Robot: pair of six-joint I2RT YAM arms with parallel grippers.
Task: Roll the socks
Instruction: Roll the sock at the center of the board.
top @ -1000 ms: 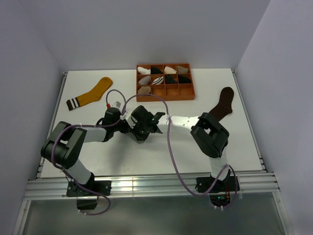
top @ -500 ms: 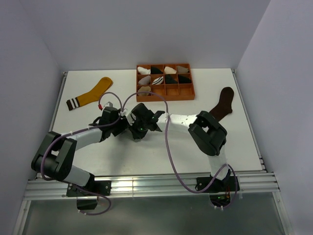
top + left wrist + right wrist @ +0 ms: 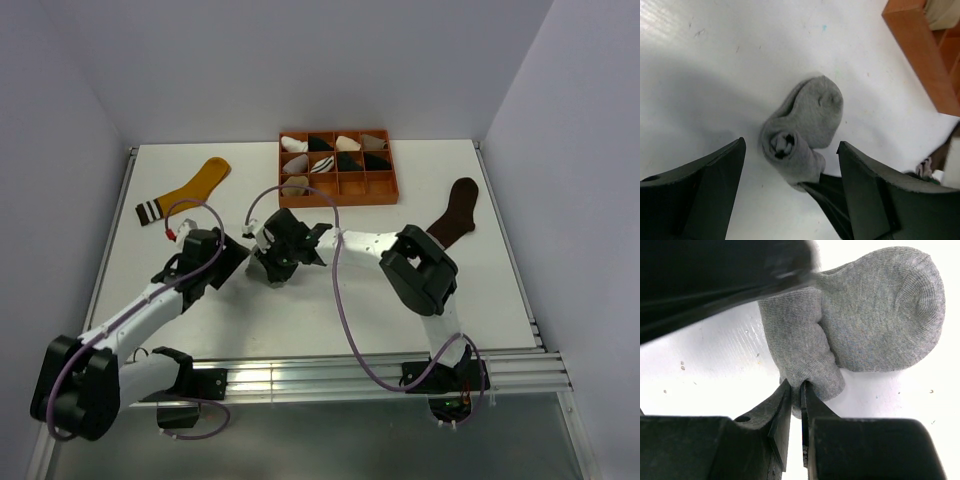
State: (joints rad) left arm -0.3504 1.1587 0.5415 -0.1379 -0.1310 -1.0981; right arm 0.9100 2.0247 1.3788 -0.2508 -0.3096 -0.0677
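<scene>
The grey sock [image 3: 807, 120] lies rolled into a bundle on the white table, its toe end [image 3: 890, 305] still flat. My right gripper [image 3: 796, 390] is shut on a fold at the end of the roll. Its dark finger [image 3: 832, 197] shows under the roll in the left wrist view. My left gripper [image 3: 791, 145] is open, one finger on each side of the roll and neither touching it. From above, the two grippers [image 3: 238, 260] [image 3: 272, 268] meet and hide the grey sock. The mustard sock [image 3: 190, 188] lies flat at the back left, the dark brown sock [image 3: 455, 212] at the right.
An orange compartment tray [image 3: 338, 190] holding small sock bundles stands at the back centre, just beyond the grippers; its corner [image 3: 920, 55] shows in the left wrist view. Purple cables loop over both arms. Grey walls enclose the table.
My left gripper has opened and drawn back to the left, off the grey roll, its arm stretching out low. The right gripper has shifted slightly left, still pinching the sock.
</scene>
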